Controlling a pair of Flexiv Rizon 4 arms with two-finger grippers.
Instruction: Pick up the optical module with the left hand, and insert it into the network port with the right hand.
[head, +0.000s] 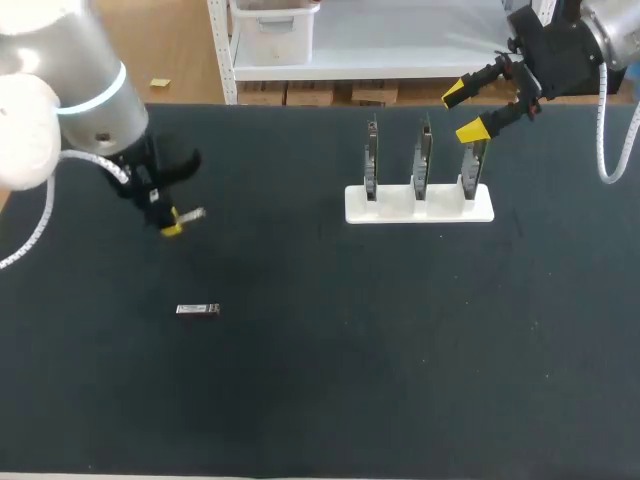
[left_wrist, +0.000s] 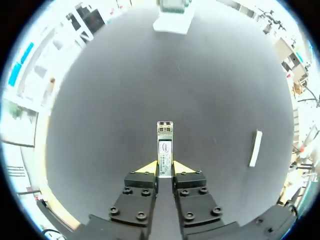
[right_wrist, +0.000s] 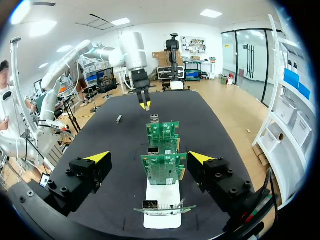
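Left arm (head: 80, 95) is entering from the left side and is hanging over the left part of the black table (head: 350, 380). Left gripper (head: 172, 225) is clenching the optical module (left_wrist: 165, 145) between its two yellow-tipped fingers. The silver module is projecting forward past the tips, its free end pointing toward the white holder (head: 420, 207). A second module (head: 197, 309) is lying flat on the table, nearer the front edge than the left gripper and apart from it, with neither gripper touching it.

Right of centre, toward the far edge, the white holder is sitting on the table and is carrying three green circuit boards (head: 424, 158), standing upright in a row. A network port (right_wrist: 153, 150), a small metal cage, is showing at the upper edge of the middle board; a similar cage is showing on the board beyond it.

Right gripper (head: 464, 112) is hanging above the right-hand end of the holder, over the board row. Its fingers are spread wide, one to each side of the boards, grasping nothing
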